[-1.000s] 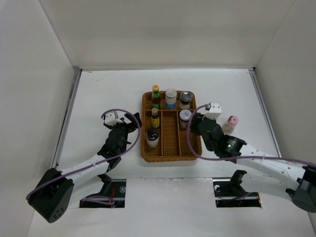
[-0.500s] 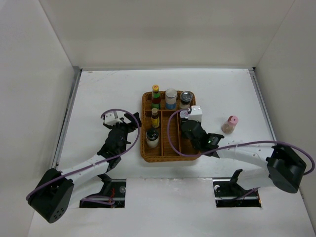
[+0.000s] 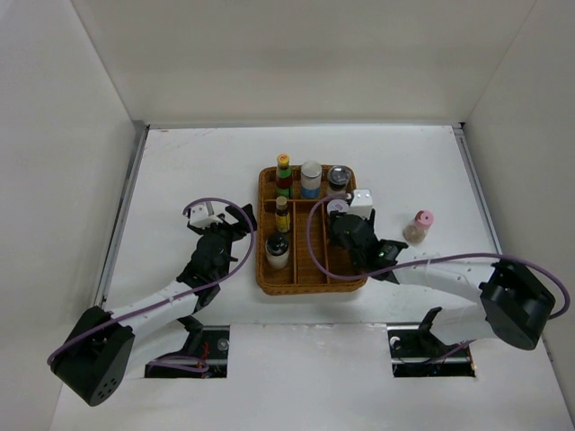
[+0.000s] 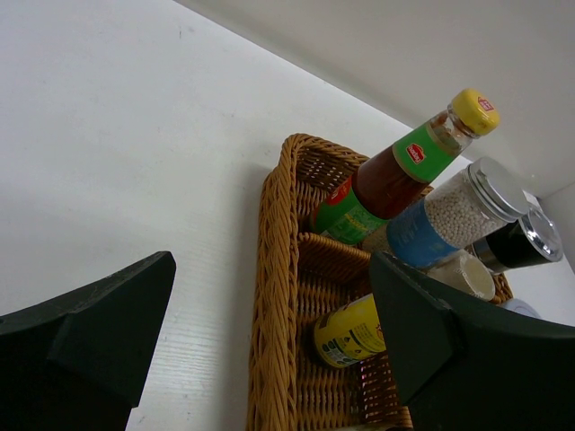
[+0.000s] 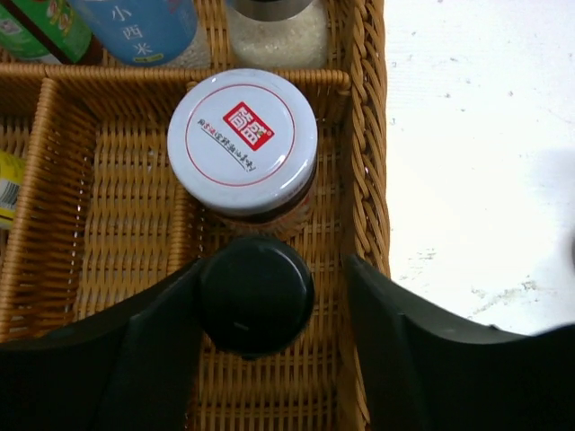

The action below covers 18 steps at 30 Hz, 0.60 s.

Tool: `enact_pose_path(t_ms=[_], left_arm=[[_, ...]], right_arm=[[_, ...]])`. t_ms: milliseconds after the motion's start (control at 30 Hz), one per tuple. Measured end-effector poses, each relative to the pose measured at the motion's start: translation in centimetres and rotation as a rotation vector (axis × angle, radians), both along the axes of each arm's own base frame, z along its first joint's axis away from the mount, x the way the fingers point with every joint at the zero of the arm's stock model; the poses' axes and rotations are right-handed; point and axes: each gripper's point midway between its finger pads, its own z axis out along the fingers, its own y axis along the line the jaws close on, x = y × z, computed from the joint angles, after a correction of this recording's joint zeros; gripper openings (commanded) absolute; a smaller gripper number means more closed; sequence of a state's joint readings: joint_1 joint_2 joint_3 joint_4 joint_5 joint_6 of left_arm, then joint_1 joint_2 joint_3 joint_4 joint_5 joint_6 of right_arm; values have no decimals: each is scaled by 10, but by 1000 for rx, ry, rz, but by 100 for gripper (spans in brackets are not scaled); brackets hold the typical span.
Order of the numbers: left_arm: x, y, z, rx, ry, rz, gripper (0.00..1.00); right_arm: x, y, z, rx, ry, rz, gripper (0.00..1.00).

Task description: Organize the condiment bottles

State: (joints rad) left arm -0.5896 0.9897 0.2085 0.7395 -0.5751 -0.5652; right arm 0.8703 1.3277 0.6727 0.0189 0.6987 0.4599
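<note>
The wicker tray [image 3: 310,280] holds a yellow-capped sauce bottle [image 3: 283,162], a white-capped blue-labelled bottle [image 3: 311,171] and a silver-lidded jar [image 3: 339,175] in its back row. A second yellow-capped bottle [image 3: 282,206] and a squat dark-and-white bottle [image 3: 278,248] stand at its left. The grey-lidded jar [image 5: 243,144] stands in the right compartment. My right gripper [image 5: 274,269] is open over that compartment, around a black-capped bottle [image 5: 256,294]. Its left finger touches the cap and its right finger stands apart. The pink-capped bottle [image 3: 420,221] stands on the table to the right. My left gripper [image 3: 237,219] is open and empty beside the tray's left rim [image 4: 274,269].
White walls enclose the table on three sides. The tray's middle compartment [image 3: 310,242] holds nothing. The right arm's purple cable [image 3: 310,235] loops over the tray. In the left wrist view the yellow-labelled bottle [image 4: 349,332] stands just inside the rim.
My right gripper moved left from beside the tray's right rim to over its right compartment, then shifted slightly back. The left arm has not moved.
</note>
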Motion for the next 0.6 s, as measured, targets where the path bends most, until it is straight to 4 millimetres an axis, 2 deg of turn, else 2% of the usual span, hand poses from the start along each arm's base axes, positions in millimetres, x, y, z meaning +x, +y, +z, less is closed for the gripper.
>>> enact_pose_path(t_ms=[100,200,400,433,500,600], left_arm=[[0,0,0,0,0,0,90],[0,0,0,0,0,0,90],[0,0,0,0,0,-2,90],[0,-1,0,0,-1,-2,90],[0,-1,1,-2,-2,-3,90],[-2,-2,6,-14,-16,-7,90]], right_arm=[[-1,-1,5,11,-8,2,75],[-2,-1,22,50,-38,5,78],[-10,-17,78,176,-150,-9,79],[-11,-25,87,198,-175,-28,81],[-6,-56,101,228,-228,-122,87],[4,-116,99,214,-269,-338,92]])
